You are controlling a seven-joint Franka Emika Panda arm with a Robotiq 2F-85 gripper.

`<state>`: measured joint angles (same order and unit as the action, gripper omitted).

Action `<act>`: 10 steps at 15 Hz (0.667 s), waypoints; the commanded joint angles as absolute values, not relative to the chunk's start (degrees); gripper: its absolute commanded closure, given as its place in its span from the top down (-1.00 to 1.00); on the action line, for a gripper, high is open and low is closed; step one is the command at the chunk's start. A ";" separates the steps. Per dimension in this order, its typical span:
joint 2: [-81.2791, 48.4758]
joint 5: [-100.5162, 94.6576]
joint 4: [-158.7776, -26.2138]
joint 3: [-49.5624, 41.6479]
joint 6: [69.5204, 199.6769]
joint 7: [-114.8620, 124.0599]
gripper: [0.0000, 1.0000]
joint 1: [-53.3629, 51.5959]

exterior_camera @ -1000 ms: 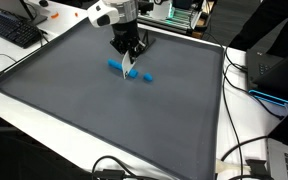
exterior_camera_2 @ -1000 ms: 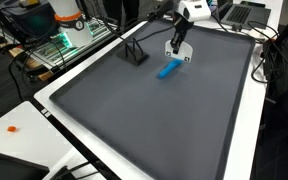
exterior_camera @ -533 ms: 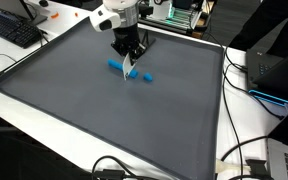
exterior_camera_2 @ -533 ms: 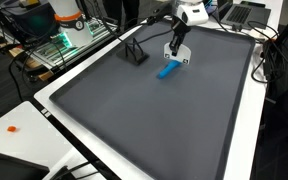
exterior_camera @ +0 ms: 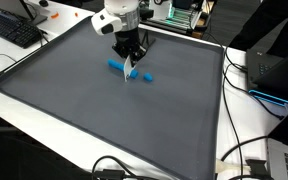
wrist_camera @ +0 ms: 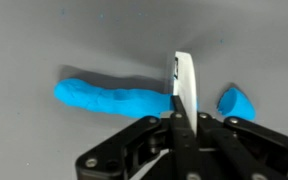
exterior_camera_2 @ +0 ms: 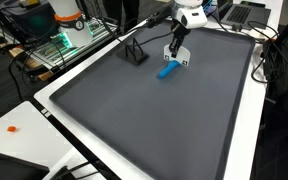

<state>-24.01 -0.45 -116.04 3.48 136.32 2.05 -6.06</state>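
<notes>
Blue lump (wrist_camera: 234,102) beside blade (wrist_camera: 183,80), wrist view

Open run of dark grey table mat (exterior_camera_2: 144,120) across the whole near side in both exterior views, free for passage. Close in, two obstacles flat on the mat: long sky-blue clay roll (wrist_camera: 109,97) and small blue clay lump (wrist_camera: 236,102), just to either side of the thin white blade (wrist_camera: 184,80) clamped in the black robot gripper (wrist_camera: 184,115). Well apart, small black wire stand (exterior_camera_2: 134,52) upright near the mat's far edge; black cables (exterior_camera: 246,160) crowding the white table (exterior_camera_2: 29,135) beyond the mat.
</notes>
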 commanded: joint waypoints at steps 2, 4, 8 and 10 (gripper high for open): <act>-25.99 -0.37 -117.42 3.66 138.55 2.59 -0.98 -6.13; -26.26 0.29 -117.40 4.01 138.60 2.26 -0.98 -5.94; -26.04 3.50 -117.27 5.43 138.10 0.81 -0.98 -5.02; -25.78 4.86 -117.27 5.87 137.90 0.10 -0.98 -4.71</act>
